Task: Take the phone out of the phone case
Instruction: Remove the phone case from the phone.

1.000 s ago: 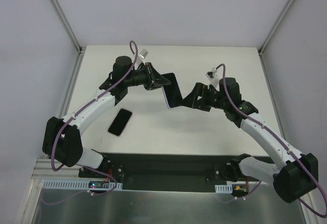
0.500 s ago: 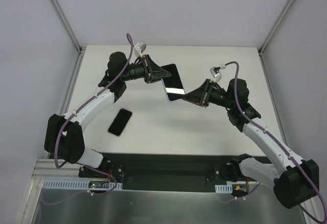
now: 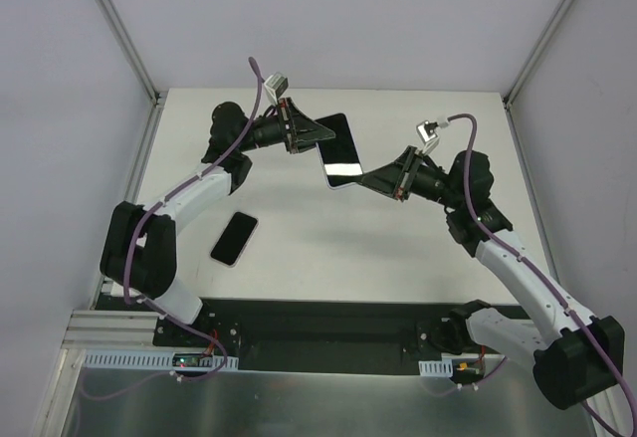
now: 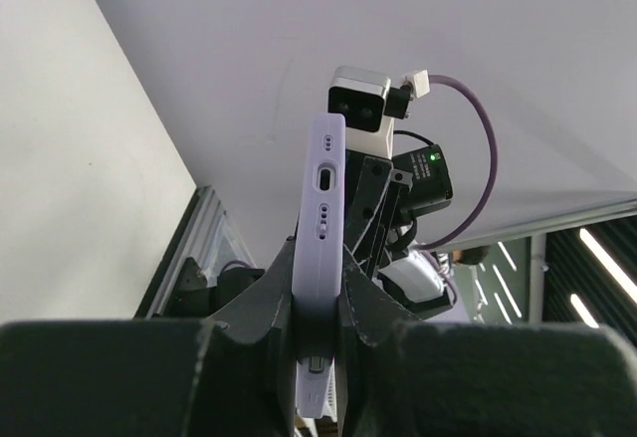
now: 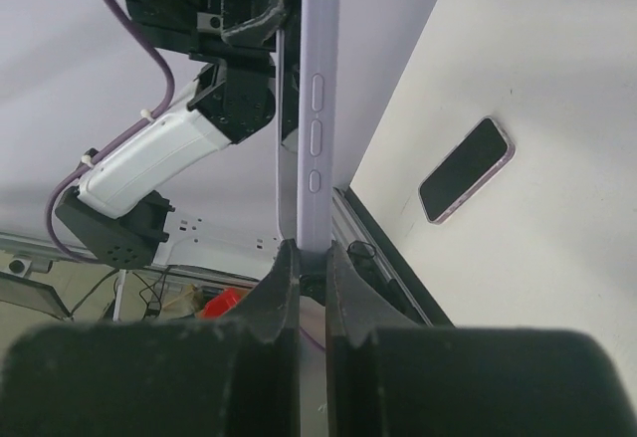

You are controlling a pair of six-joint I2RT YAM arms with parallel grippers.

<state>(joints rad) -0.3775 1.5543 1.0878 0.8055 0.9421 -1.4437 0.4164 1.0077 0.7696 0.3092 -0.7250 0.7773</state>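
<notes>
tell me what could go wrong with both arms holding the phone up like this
1. The phone hangs in midair, pinched only at opposite ends by the left fingers and right fingers; if either slips during the pull, it could drop to the table.
2. Both grips seem to clamp over the case, so pulling may just twist it instead of freeing the phone.

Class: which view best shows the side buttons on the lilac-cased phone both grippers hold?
The right wrist view: the side buttons face it on the edge of the cased phone. The top external view shows only its dark screen; the left wrist view shows its port end.
</notes>
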